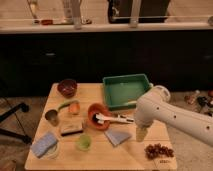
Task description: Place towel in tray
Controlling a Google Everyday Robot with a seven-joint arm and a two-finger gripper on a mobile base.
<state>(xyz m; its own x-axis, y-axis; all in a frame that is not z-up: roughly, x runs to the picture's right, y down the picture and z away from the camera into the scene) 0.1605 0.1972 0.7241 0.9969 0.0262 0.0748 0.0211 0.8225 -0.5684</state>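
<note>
The towel (118, 136) is a small flat grey-blue square lying on the wooden table (105, 160), in front of the red bowl. The green tray (125, 91) stands at the table's back right, with a small whitish object inside. My white arm (165, 112) reaches in from the right, and my gripper (141, 133) hangs at its end just right of the towel, above the table. The arm covers the tray's front right corner.
A reddish bowl (98, 116) holds a white utensil. A dark bowl (67, 87) is at the back left. A light-blue sponge pad (44, 144), a green cup (83, 143), a metal cup (52, 117), an orange item (74, 108) and grapes (157, 150) sit around.
</note>
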